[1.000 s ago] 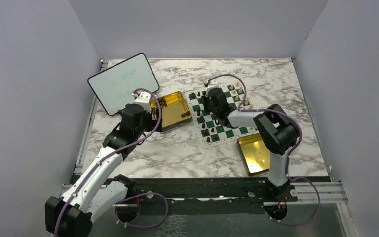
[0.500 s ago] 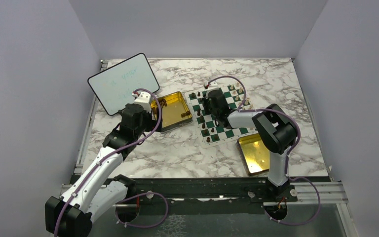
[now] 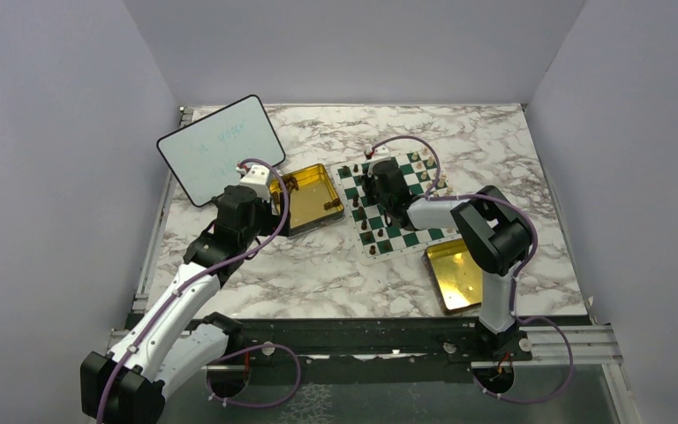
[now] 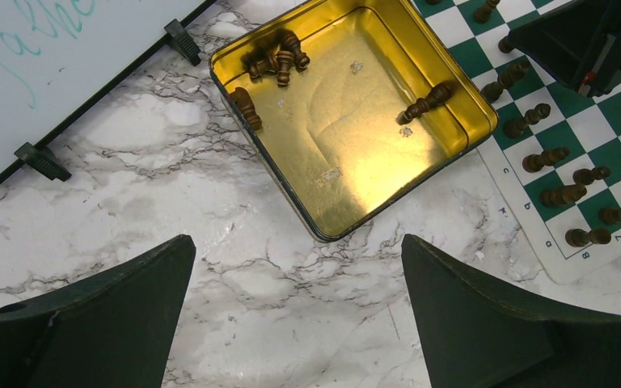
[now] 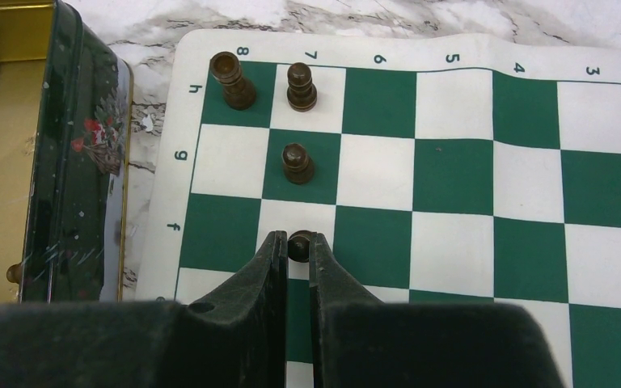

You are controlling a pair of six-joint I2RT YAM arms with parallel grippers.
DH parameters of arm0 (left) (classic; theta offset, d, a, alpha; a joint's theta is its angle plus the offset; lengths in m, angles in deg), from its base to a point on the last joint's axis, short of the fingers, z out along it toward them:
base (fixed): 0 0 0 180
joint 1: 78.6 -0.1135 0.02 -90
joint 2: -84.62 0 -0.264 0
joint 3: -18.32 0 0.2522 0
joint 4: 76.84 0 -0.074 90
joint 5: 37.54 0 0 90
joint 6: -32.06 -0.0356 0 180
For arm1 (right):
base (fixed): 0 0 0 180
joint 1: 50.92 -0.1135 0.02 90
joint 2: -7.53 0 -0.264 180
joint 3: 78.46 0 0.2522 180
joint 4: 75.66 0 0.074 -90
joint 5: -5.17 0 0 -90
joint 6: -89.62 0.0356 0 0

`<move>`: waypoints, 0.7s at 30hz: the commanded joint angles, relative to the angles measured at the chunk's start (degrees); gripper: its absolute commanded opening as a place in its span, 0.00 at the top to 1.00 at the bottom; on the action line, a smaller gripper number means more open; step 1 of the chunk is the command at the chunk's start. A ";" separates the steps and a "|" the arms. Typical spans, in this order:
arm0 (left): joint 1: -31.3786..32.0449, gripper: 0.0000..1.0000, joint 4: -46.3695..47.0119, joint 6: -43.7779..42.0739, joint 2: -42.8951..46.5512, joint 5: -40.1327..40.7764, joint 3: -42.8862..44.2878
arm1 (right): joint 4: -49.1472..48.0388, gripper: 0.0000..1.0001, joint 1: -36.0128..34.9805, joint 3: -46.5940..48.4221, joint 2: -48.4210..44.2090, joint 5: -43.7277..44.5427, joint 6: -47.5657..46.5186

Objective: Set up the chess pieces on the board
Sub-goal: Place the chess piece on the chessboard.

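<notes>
The green and white board (image 3: 378,256) lies right of centre; it also shows in the right wrist view (image 5: 453,174). My right gripper (image 5: 297,240) is shut on a dark brown pawn (image 5: 297,245) over a white square in row f, near the board's edge. A dark rook (image 5: 233,79) and two dark pawns (image 5: 297,162) stand just beyond it. My left gripper (image 4: 297,242) is open and empty above the marble, just short of a gold tin (image 4: 356,162). The tin holds several dark pieces (image 4: 275,58). A row of dark pawns (image 4: 546,158) stands along the board's near-left side.
A white whiteboard with a black rim (image 3: 219,148) stands at the far left, beside the tin. A second gold tin (image 3: 455,276) lies near the right arm's base. Cream pieces (image 3: 424,163) stand at the board's far-right side. Grey walls enclose the table.
My right gripper has hardly moved, with the pawn in it. The left arm has not moved.
</notes>
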 commanded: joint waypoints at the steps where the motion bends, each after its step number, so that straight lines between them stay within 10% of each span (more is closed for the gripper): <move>1: -0.22 0.01 1.33 -0.60 1.03 -0.25 -0.26 | -0.54 0.91 0.05 0.33 1.06 -1.52 0.20; 21: -0.22 0.01 1.66 -0.69 0.86 -1.14 -0.35 | 1.94 0.87 -0.19 2.41 1.55 -1.44 0.64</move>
